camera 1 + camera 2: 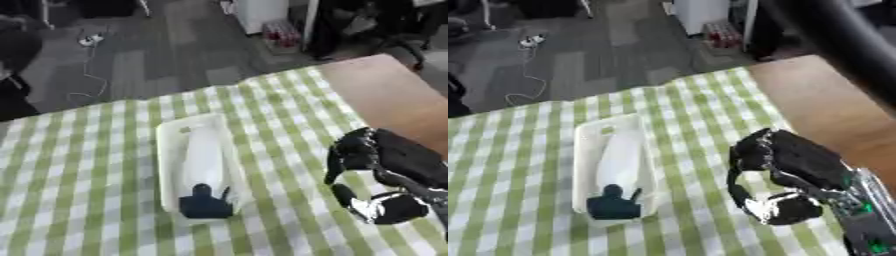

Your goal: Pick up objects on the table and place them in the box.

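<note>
Right hand (785, 180), lower right of frame: fingers curled inward, holding nothing, beside the white box (168, 150) at centre.

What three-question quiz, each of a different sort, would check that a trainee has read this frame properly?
1. True or false: the white box stands on a green-and-white checked cloth.
2. Which hand shows? A) left B) right C) both
3. Fill in: at the box's near end lies a ____ object.

Key
1. True.
2. B: the right hand hangs right of the box, fingers curled and holding nothing.
3. Dark; a white object lies behind it in the box.
</note>
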Robot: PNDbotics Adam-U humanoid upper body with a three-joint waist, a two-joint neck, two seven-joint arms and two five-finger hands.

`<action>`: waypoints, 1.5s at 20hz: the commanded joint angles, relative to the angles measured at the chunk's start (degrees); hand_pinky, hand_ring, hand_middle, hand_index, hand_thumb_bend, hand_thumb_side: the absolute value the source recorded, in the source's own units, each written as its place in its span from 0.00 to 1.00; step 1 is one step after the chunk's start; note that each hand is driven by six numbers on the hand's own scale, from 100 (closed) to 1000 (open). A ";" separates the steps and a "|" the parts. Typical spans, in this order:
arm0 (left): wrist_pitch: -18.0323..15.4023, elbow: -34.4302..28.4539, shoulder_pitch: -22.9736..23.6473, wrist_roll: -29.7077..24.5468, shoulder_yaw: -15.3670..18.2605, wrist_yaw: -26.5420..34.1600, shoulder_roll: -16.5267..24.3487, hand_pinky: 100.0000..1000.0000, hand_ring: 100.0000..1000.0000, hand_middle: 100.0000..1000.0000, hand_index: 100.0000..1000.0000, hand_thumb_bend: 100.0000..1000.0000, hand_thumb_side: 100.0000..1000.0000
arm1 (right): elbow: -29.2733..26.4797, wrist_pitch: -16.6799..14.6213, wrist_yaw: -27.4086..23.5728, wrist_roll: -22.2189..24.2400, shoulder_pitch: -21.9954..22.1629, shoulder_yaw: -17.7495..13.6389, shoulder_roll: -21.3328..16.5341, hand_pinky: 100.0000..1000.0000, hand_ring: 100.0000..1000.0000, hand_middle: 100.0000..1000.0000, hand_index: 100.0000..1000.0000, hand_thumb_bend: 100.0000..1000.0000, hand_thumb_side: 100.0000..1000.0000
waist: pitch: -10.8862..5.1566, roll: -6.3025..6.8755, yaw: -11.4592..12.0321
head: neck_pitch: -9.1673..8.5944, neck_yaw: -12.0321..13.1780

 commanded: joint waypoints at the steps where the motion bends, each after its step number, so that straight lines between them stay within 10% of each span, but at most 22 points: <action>1: -1.43 -1.56 4.88 4.98 4.66 1.96 2.34 0.28 0.45 0.62 0.73 0.05 1.00 | -0.77 1.37 2.31 -1.33 1.36 -1.37 0.51 0.30 0.38 0.40 0.50 0.00 0.82 | -0.50 -0.69 1.03 | -1.65 -2.65; 12: -9.68 -1.64 21.81 14.30 8.72 -8.55 -26.42 0.23 0.37 0.53 0.66 0.06 1.00 | -0.77 6.47 12.28 -15.02 8.42 -6.17 6.38 0.30 0.36 0.39 0.49 0.00 0.77 | -0.74 -5.51 6.62 | -0.26 -6.96; 23: -4.50 -1.64 16.68 10.50 9.05 -10.14 -30.54 0.19 0.33 0.51 0.63 0.05 1.00 | -0.77 13.74 20.78 -33.59 10.74 -6.72 8.07 0.28 0.35 0.38 0.50 0.00 0.74 | -0.98 -6.15 8.77 | 0.11 -10.21; 30: -9.58 -1.64 18.68 7.97 7.04 -8.72 -29.81 0.19 0.34 0.51 0.63 0.06 1.00 | -0.77 15.35 21.43 -37.19 10.41 -5.84 7.40 0.27 0.34 0.37 0.49 0.00 0.74 | -0.92 -5.89 8.86 | -1.69 -9.65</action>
